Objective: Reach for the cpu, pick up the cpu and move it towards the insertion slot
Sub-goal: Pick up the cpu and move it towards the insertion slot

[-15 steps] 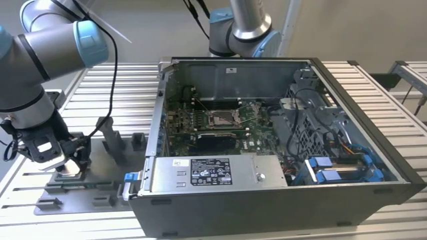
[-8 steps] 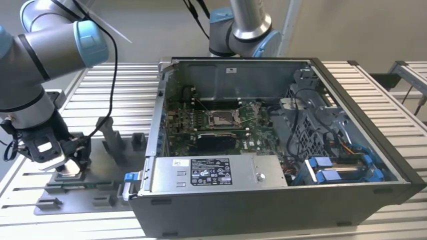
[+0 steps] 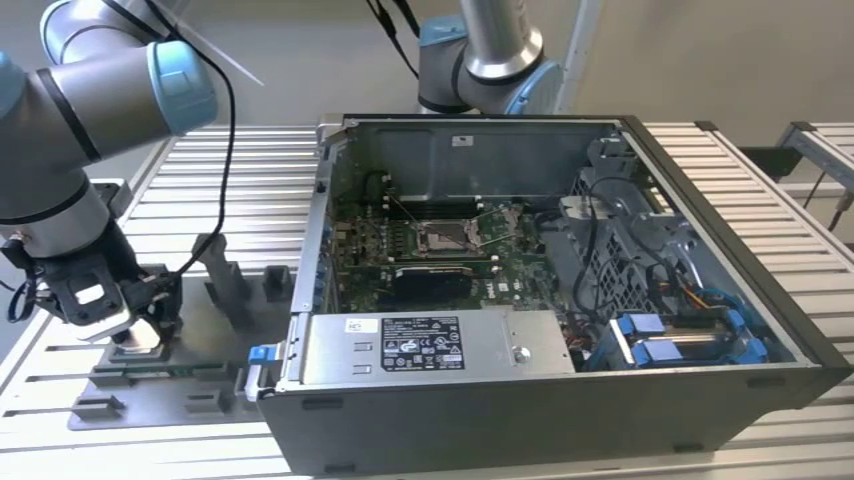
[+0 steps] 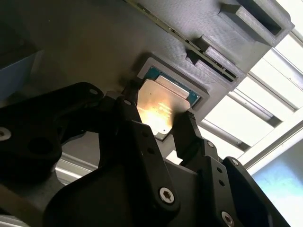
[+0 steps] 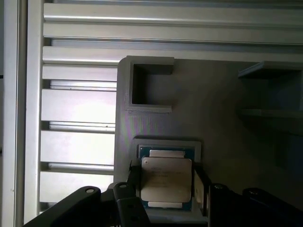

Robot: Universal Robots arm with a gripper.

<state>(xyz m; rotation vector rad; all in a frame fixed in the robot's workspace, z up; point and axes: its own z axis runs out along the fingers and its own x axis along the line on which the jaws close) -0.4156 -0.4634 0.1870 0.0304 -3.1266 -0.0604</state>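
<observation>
The cpu [image 5: 166,179] is a thin square chip with a silvery top, and it sits at a shallow grey nest [image 5: 165,143] on the fixture plate. In both wrist views my gripper [image 5: 166,183] has a black finger against each of two opposite sides of the cpu [image 4: 158,106] and is shut on it. I cannot tell whether the chip rests in the nest or hangs just above it. In the exterior view my gripper [image 3: 138,335] is low over the fixture plate [image 3: 200,350], at that view's left. The insertion slot [image 3: 447,235] lies in the green motherboard inside the open computer case, well to that view's right.
The computer case [image 3: 694,390] has tall walls around the motherboard, and a power supply [image 3: 414,345] sits along its near side. Grey upright blocks [image 3: 220,280] stand on the fixture plate between my gripper and the case. A second arm [image 3: 481,60] stands behind the case.
</observation>
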